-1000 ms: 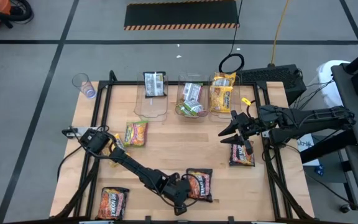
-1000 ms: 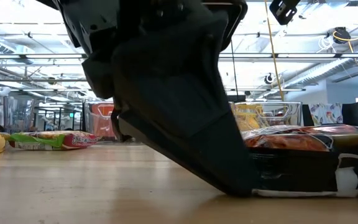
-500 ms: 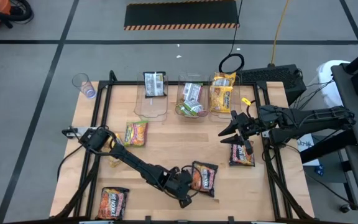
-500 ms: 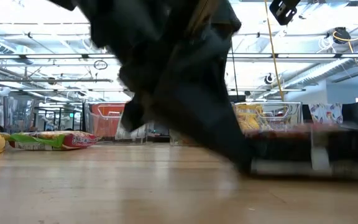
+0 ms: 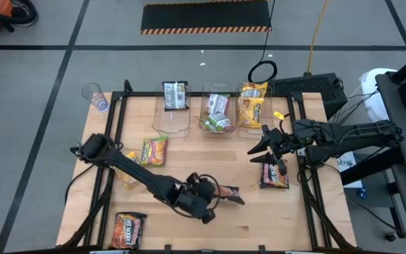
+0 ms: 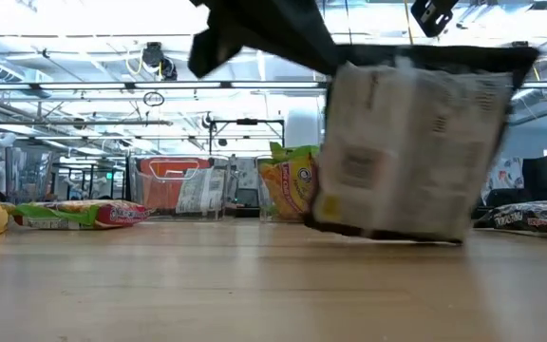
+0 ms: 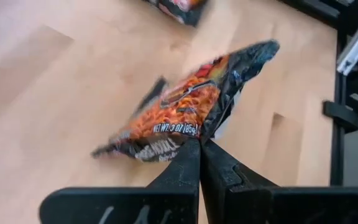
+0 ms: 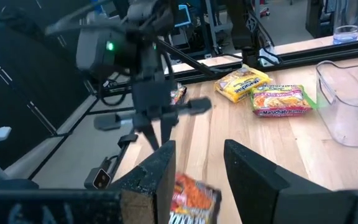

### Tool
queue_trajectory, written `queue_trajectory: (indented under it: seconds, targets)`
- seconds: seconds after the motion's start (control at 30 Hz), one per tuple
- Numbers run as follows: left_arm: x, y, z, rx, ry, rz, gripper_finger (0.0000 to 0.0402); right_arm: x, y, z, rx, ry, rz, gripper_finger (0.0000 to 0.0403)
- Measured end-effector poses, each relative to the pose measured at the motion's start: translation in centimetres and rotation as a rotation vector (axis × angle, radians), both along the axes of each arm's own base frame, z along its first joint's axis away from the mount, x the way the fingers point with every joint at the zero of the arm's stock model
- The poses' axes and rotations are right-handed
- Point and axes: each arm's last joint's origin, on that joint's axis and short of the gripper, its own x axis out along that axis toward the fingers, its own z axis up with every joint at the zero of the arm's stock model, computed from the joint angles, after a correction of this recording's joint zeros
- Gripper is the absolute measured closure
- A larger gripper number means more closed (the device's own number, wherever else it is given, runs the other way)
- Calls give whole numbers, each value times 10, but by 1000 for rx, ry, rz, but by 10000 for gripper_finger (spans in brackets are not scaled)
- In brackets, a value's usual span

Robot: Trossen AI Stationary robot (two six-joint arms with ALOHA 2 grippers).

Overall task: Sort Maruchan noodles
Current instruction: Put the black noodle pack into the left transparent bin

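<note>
My left gripper (image 5: 214, 195) is over the table's near middle, shut on a dark brown ramen packet (image 5: 229, 192) with orange print (image 7: 185, 106). In the low view this packet (image 6: 408, 142) shows its pale back. My right gripper (image 5: 256, 152) hovers open at the table's right, its fingers (image 8: 160, 165) standing above another dark packet (image 8: 191, 199) that lies flat (image 5: 275, 175). A green-edged packet (image 5: 155, 150), a yellow one (image 5: 128, 176) and a dark one (image 5: 127, 229) lie flat on the left half. My left gripper pinches the dark packet between its two fingers at one corner. The packet is lifted off the table and hangs tilted, standing on edge in the high view. How far back between the fingers it reaches does not show.
Three clear bins stand along the far edge: one with a dark packet (image 5: 175, 95), one with green-edged packets (image 5: 217, 114), one with yellow packets (image 5: 252, 104). A clear cup (image 5: 94, 95) is at the far left corner. Bare wood lies between the two grippers.
My left gripper has risen and moved a little toward the far edge, taking the dark packet with it. The packet lay flat on the table a second ago; now it is lifted clear and tipped up on edge. My right arm has kept still.
</note>
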Motion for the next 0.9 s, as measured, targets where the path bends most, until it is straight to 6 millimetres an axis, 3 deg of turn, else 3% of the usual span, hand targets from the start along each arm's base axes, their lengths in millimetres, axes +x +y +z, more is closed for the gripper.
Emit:
queue_trajectory:
  seconds: [0.57,0.9]
  targets:
    - [-37,45,71,186,-32,143,401,0,0,0,-17,-5,4,273]
    - [-62,87,116,329,-84,258,401,0,0,0,-20,-5,4,273]
